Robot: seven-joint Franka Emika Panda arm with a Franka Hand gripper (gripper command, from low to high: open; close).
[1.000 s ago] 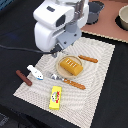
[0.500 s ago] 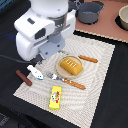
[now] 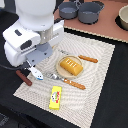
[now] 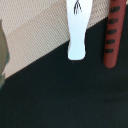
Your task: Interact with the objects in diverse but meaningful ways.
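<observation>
I see the hand (image 3: 35, 64) low over the mat's (image 3: 100, 80) corner, above the white-and-blue piece (image 3: 38, 76) beside the brown stick (image 3: 23, 77); its fingers stand wide open. The bread block (image 3: 70, 65) sits mid-mat, the yellow packet (image 3: 55, 97) nearer the mat's edge.

Dark table (image 3: 107, 107) with striped cream placemat (image 3: 100, 65), brown sausage-like stick (image 3: 23, 77) beside it.

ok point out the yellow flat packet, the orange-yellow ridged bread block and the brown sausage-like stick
yellow flat packet (image 3: 55, 97), exterior view, middle of its top face
orange-yellow ridged bread block (image 3: 71, 65), exterior view, centre of its top
brown sausage-like stick (image 3: 23, 77), exterior view, mid-length
</observation>
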